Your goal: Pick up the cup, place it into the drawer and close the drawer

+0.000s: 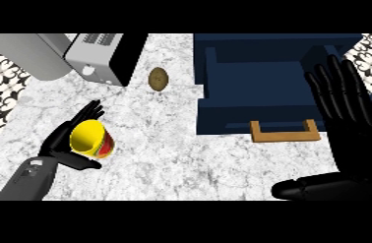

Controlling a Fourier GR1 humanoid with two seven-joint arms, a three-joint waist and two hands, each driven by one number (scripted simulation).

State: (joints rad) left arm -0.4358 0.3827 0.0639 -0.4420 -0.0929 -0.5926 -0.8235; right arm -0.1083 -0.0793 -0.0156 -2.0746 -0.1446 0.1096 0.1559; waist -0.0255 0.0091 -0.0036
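The cup (88, 136), yellow with a red band, is at about 8 o'clock, seen against the desk (181, 161). The left hand (56, 144) is open beside it, with the fingers straight and not yet closed round it, and the thumb under its near side. Whether the cup is already clear of the desk cannot be told from this view.

The drawer (240, 120) stands pulled open at about 1 o'clock, its wooden handle (285, 131) facing 6 o'clock. The right hand (341, 114) rests at 3 o'clock beside the drawer, its fingers straight and pointing up, holding nothing.

The step in hand looks like getting a grasp on the cup. To do it well, close the fingers round the cup, then raise it straight up before moving sideways, so that its base does not drag on the desk. Then carry it toward 2 o'clock, high enough to pass over the drawer's near wall and handle. Keep the cup upright and the thumb opposite the fingers throughout, since a tilted round cup could roll out of the hold.

A brown oval thing (158, 78) lies at 11 o'clock, beside a grey appliance (98, 55). Both are off the direct path, so a straight line to the drawer should miss them. Lower the cup well inside the dark well before letting go, away from the front wall.
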